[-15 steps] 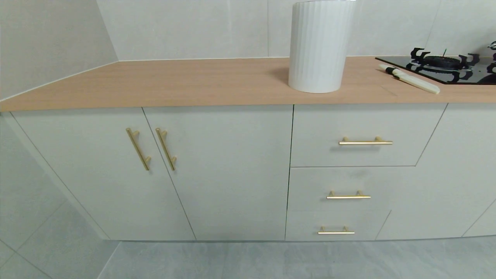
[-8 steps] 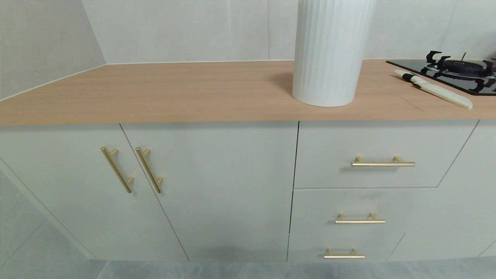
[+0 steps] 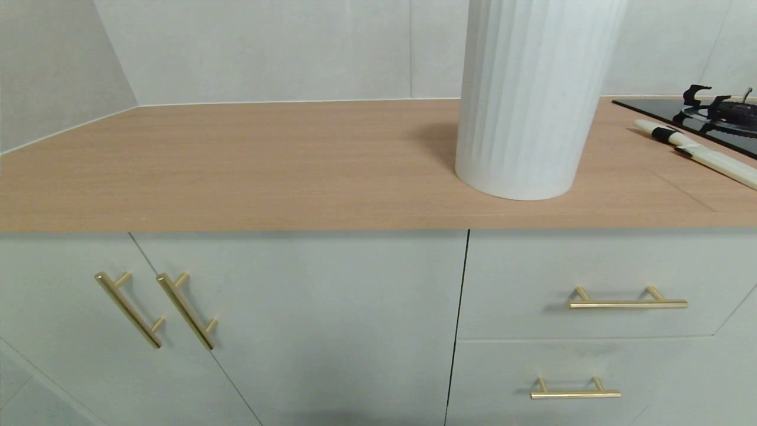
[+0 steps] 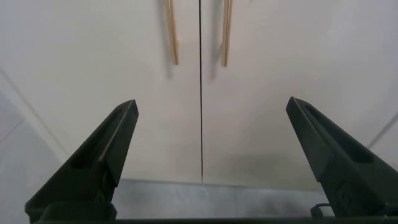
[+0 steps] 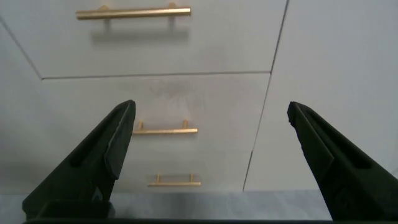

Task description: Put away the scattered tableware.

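Note:
A cream-bladed knife [image 3: 698, 151] with a black band on its handle lies on the wooden countertop [image 3: 266, 171] at the far right, beside the black hob [image 3: 704, 115]. A tall white ribbed container [image 3: 532, 94] stands on the counter right of centre. My left gripper [image 4: 208, 109] is open and faces the double cabinet doors [image 4: 200, 87] with gold handles. My right gripper [image 5: 211, 115] is open, held low in front of the drawer fronts [image 5: 155, 99]. Neither holds anything.
Below the counter are two cabinet doors with slanted gold handles [image 3: 154, 310] on the left and stacked drawers with horizontal gold handles [image 3: 628, 303] on the right. Tiled walls close the back and left. Grey floor [image 5: 186, 208] lies below.
The whole head view has shifted: the counter and cabinets appear larger and lower in the picture, so the camera has come closer. The things on the counter kept their places.

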Available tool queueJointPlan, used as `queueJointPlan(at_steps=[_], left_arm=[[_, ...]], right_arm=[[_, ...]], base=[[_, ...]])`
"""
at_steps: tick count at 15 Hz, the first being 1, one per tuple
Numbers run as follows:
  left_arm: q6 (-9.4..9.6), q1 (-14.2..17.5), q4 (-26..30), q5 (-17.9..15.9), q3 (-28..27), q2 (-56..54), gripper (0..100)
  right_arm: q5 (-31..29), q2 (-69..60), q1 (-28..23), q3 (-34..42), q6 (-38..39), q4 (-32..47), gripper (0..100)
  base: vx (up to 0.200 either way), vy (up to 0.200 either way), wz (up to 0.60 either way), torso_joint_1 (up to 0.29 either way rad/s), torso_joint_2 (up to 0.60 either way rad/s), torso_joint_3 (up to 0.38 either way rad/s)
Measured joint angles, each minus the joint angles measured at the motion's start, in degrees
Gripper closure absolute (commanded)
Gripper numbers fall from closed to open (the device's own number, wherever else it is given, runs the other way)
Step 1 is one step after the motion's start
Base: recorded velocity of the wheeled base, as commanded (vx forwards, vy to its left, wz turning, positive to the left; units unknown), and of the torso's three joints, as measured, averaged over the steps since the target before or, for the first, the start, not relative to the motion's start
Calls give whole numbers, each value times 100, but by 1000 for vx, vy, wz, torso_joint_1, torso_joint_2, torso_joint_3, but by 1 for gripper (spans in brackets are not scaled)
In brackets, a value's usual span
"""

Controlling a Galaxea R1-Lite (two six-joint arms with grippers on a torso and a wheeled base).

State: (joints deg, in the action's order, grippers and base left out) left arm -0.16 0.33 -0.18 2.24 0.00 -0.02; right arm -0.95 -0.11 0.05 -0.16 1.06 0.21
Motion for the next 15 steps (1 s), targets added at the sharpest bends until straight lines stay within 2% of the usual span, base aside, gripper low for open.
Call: queueJointPlan(at_steps=[8,15], left_arm=[[6,0,5,2,0,0,0],[-6,2,0,0,0,0,0]], right_arm=[[-2,1,0,0,0,-2,0],[-2,4,5,0,5,-2,0]], base=[[0,0,0,0,0,0],[-29,-200,0,4,2,1]])
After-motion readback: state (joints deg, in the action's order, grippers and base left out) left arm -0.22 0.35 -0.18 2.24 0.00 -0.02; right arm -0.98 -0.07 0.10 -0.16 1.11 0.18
